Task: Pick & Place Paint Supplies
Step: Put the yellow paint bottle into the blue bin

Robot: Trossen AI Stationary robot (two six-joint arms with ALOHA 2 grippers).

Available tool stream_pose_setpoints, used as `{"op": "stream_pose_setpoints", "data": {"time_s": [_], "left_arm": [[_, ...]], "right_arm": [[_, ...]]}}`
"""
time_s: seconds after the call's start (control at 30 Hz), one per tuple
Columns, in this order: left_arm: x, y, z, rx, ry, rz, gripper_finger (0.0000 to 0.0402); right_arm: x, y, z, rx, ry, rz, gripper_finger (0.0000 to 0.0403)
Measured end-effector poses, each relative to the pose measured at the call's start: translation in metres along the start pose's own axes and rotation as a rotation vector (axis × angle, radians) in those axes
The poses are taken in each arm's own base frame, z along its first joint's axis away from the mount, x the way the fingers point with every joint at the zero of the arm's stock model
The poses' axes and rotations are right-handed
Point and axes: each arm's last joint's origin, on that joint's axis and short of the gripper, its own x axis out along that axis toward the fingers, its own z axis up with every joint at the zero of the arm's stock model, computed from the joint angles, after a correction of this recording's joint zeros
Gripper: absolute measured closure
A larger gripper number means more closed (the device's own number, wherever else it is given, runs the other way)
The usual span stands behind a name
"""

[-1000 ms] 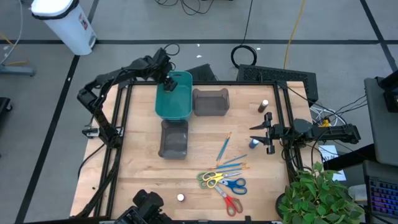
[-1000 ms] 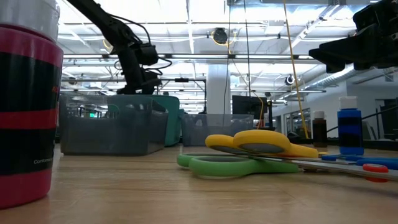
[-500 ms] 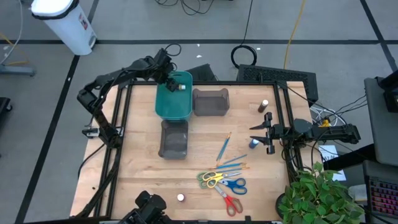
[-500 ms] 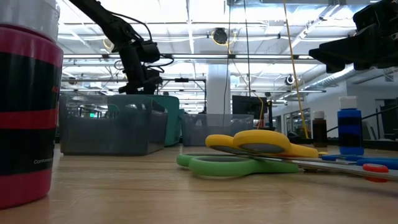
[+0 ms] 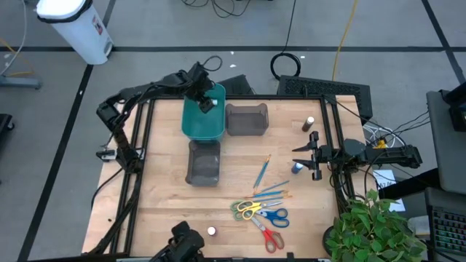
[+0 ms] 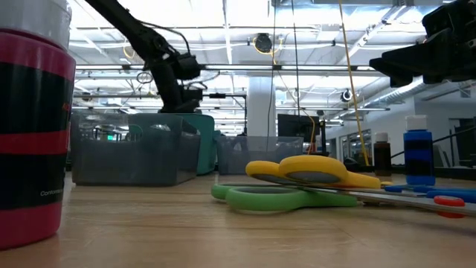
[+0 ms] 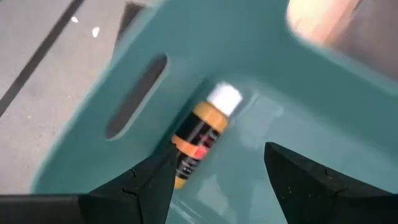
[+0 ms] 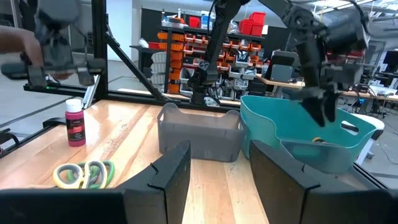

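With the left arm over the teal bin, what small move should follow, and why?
Probably lift the left end effector clear of the teal plastic bin. Its fingers are open, and the yellow white-capped paint bottle already lies loose on the bin floor, so this placement looks done.

Low view: pink-black bottle [image 6: 30, 126] cut off by pic edge, cap and one side gone. Teal bin [image 6: 199, 143] mostly hidden behind grey bin [image 6: 126, 149]. Left wrist view: orange bottle [image 7: 202, 134] blurred, label unreadable, lower end hidden behind a finger. High view: brushes beside green-yellow scissors [image 5: 245, 209] too small to count.
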Motion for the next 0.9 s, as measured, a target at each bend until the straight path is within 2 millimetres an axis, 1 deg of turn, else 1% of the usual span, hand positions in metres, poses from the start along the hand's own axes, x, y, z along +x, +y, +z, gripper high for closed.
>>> {"op": "stream_pose_setpoints", "data": {"time_s": [0.13, 0.23, 0.37, 0.47, 0.57, 0.8, 0.9], "left_arm": [[0.027, -0.001, -0.007, 0.052, 0.079, -0.007, 0.0151], [0.044, -0.001, -0.013, 0.099, 0.134, 0.032, 0.0151], [0.056, 0.001, -0.015, 0.154, 0.174, 0.124, 0.0151], [0.060, 0.003, -0.018, 0.154, 0.190, 0.143, 0.0151], [0.059, 0.002, -0.016, 0.149, 0.180, 0.140, 0.0151], [0.057, -0.003, -0.019, 0.142, 0.182, -0.003, 0.0151], [0.057, -0.008, -0.020, 0.168, 0.197, -0.027, 0.0151]], "right_arm": [[0.000, 0.000, 0.000, 0.000, 0.000, 0.000, 0.0248], [0.000, 0.000, 0.000, 0.000, 0.000, 0.000, 0.0248], [0.000, 0.000, 0.000, 0.000, 0.000, 0.000, 0.0248], [0.000, 0.000, 0.000, 0.000, 0.000, 0.000, 0.0248], [0.000, 0.000, 0.000, 0.000, 0.000, 0.000, 0.0248], [0.000, 0.000, 0.000, 0.000, 0.000, 0.000, 0.0248], [0.000, 0.000, 0.000, 0.000, 0.000, 0.000, 0.0248]]}}
